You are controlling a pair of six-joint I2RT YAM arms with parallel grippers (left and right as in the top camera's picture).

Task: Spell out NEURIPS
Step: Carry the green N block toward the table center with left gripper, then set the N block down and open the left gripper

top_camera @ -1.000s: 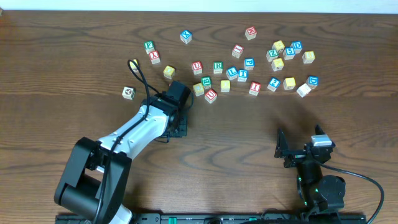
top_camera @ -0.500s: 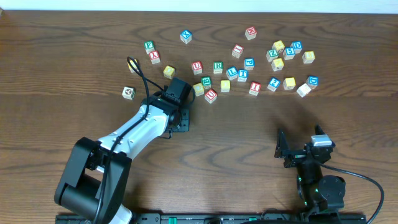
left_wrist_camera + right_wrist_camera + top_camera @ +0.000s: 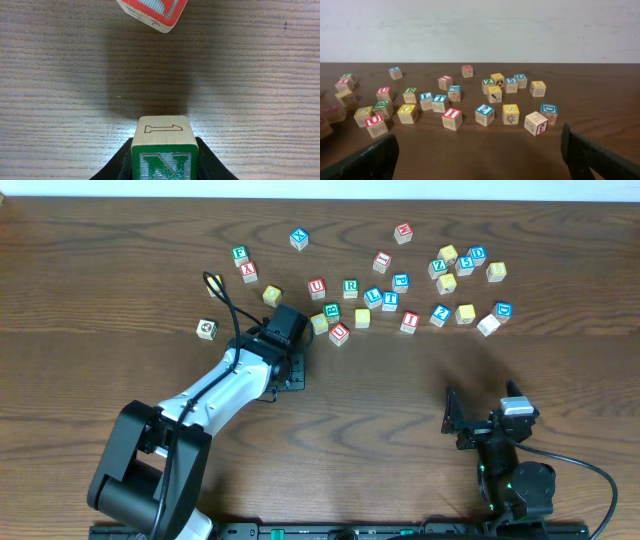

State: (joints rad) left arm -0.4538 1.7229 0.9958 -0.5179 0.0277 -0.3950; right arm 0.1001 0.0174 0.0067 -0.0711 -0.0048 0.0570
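Spanning every view, the dark wooden tabletop (image 3: 100,260) carries the whole scene. The left arm (image 3: 215,395) stretches across it, and the left jaws are clamped on the green-bordered N cube (image 3: 161,152). The cube sits squarely between them with its N face toward the wrist camera; whether it touches the wood cannot be told. The right arm (image 3: 505,470) sits low at the near edge, its right jaws spread wide with nothing between them. Well ahead of the right jaws lies a scatter of lettered cubes (image 3: 400,281). Among them, ahead and to the left, the red U cube (image 3: 383,93) stands near the green R cube (image 3: 410,95). The red I cube (image 3: 452,118) lies nearer those jaws. Ahead of the left jaws, apart from the N cube, sits a red-bordered cube (image 3: 152,11).
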